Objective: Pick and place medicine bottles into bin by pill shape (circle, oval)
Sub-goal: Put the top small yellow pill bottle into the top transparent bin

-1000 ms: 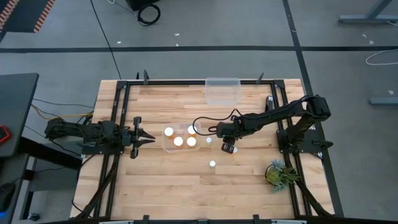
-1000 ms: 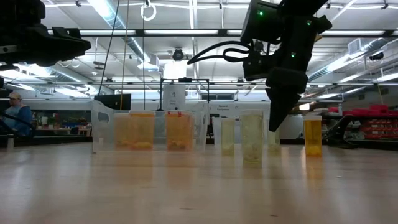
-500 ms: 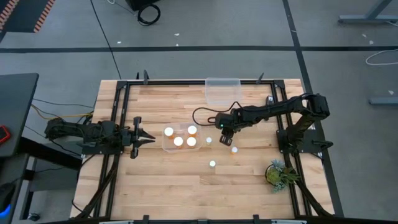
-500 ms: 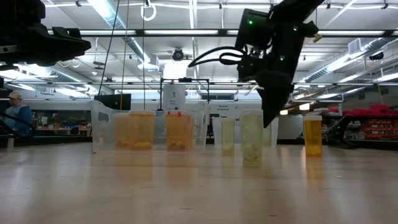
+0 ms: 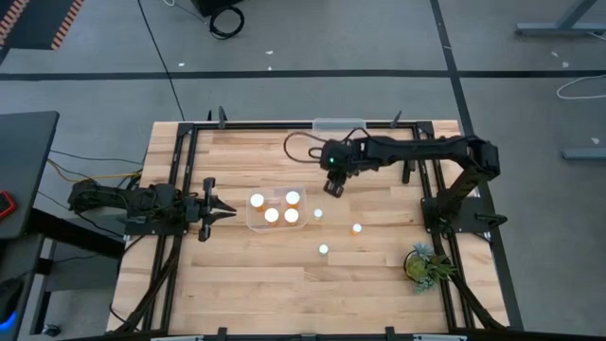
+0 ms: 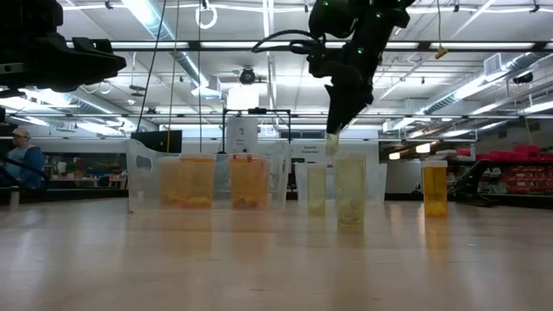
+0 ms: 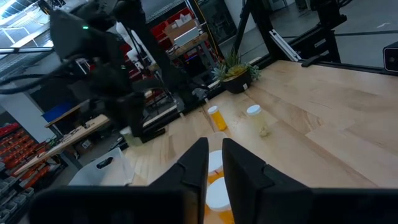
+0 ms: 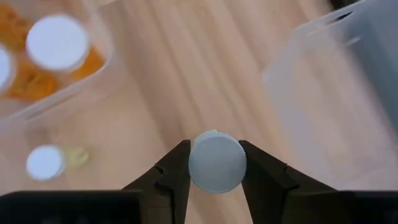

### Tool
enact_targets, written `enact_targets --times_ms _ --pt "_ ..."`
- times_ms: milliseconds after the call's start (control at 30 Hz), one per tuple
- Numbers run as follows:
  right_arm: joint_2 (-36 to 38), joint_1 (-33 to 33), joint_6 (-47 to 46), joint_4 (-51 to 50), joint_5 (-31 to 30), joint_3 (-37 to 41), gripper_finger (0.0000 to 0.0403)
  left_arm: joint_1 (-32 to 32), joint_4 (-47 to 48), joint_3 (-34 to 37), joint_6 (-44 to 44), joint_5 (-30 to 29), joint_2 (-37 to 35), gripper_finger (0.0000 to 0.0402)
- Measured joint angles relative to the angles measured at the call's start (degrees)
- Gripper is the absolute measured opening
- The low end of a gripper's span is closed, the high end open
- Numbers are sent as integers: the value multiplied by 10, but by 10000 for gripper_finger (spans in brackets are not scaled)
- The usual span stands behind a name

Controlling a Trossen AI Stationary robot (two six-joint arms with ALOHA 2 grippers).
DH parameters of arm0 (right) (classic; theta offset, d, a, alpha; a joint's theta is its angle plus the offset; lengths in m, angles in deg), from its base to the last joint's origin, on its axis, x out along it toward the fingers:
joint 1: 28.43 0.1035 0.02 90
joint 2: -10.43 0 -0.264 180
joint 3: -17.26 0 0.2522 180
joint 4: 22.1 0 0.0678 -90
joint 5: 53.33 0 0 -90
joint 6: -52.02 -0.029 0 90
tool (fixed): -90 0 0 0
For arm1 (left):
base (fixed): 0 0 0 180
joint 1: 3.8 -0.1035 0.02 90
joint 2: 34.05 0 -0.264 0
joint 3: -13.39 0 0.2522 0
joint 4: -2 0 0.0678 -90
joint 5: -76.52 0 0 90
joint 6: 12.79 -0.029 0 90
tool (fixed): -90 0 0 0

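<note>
Pale wooden planks form the desk (image 5: pixel 284 275), ringed by a black metal frame on a grey floor. Right gripper (image 8: pixel 214 163) has its dark fingers (image 8: pixel 174 167) clamped on a small white-capped medicine bottle (image 8: pixel 216 161), carried in the air above the desk, between the two bins and just near of the far one. That far bin is a clear plastic box (image 5: pixel 338 138) at the far edge. Left of centre sits a second clear plastic bin (image 5: pixel 273 210) with four white-capped orange bottles (image 5: pixel 272 215) inside. Loose on the wood stand a pale small bottle (image 5: pixel 318 213) just right of that bin, an orange bottle (image 5: pixel 357 228) further right, and a white-capped one (image 5: pixel 324 249) nearer. A small green plant (image 5: pixel 422 264) sits at the near right. Left gripper (image 5: pixel 227 214) waits at the left, its fingers together, tips pointing at the bin
</note>
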Motion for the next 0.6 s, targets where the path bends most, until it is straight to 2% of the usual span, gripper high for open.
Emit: enact_targets --times_ms 600 --pt "0 -146 15 47 41 -16 133 0 0 0 0 0 0 56"
